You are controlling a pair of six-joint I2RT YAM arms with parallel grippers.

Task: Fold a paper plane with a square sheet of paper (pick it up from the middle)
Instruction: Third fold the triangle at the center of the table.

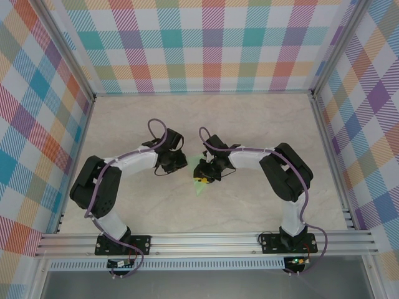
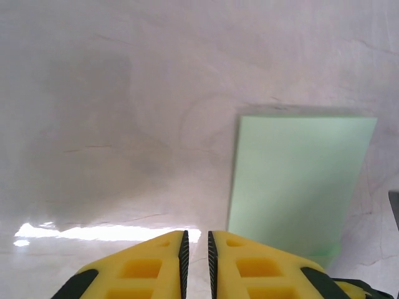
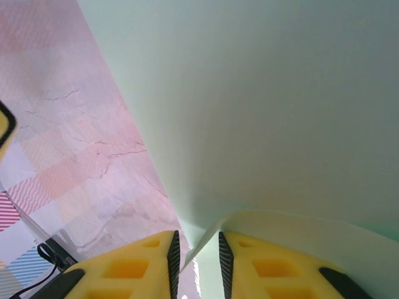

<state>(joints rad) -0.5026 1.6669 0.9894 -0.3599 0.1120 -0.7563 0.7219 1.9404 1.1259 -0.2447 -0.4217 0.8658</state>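
Two robot arms meet at the middle of a pale table. The square sheet of paper, mint green and already folded to a rectangle, lies there.

The left gripper is nearly closed and empty, just left of the paper. The right gripper has a raised paper edge between slightly parted jaws; whether it pinches cannot be told.

A fold seems under way. Next, that flap needs laying over and its crease pressing flat.
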